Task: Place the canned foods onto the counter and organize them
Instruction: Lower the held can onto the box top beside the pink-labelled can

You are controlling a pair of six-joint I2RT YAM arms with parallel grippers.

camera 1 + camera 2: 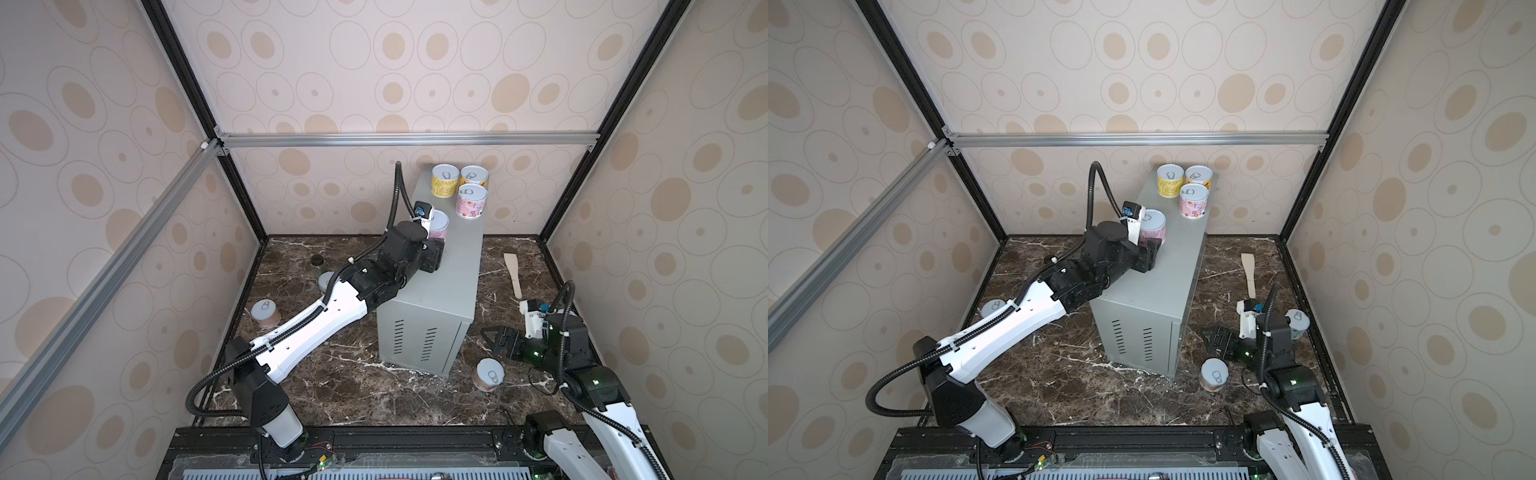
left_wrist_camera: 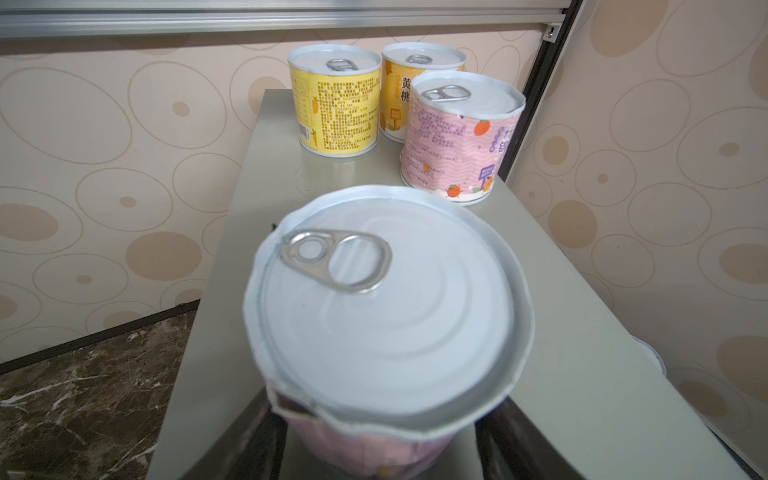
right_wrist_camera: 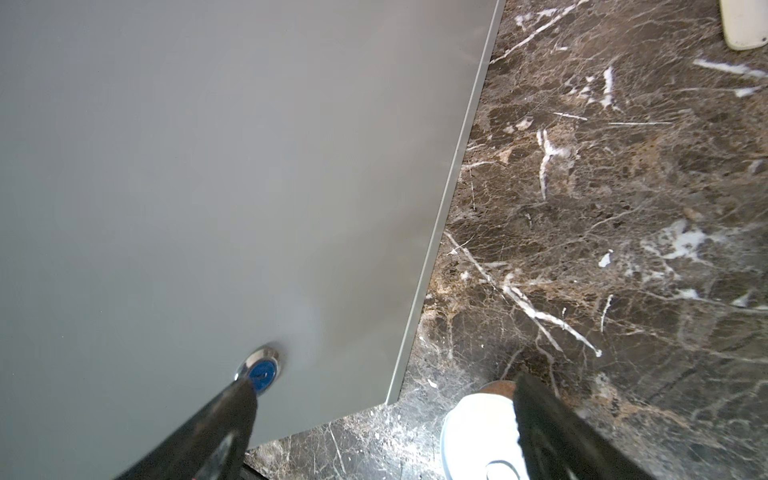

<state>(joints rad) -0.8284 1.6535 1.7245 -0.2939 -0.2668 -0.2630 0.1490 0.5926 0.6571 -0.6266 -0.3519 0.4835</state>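
Note:
On the grey counter (image 1: 453,270) (image 1: 1163,286) (image 2: 573,340), a yellow can (image 1: 444,179) (image 2: 336,104), an orange can (image 1: 473,176) (image 2: 395,91) and a pink can (image 1: 471,201) (image 2: 457,141) stand grouped at the far end. Nearer stands another pink can (image 1: 438,224) (image 1: 1152,226) (image 2: 386,307). My left gripper (image 1: 432,257) (image 1: 1148,259) (image 2: 384,440) moves low over the counter top, its jaws closing on this can's base. My right gripper (image 1: 492,336) (image 1: 1210,334) (image 3: 386,386) hangs open beside the counter's side wall (image 3: 208,166), above a brown-labelled can (image 1: 489,374) (image 1: 1213,374) (image 3: 478,436) on the marble.
More cans stand on the marble: one at the left (image 1: 265,312), one half hidden behind my left arm (image 1: 324,280), one at the right (image 1: 1296,323). A black-lidded jar (image 1: 317,262) sits at the back left. A wooden spatula (image 1: 513,274) lies right of the counter.

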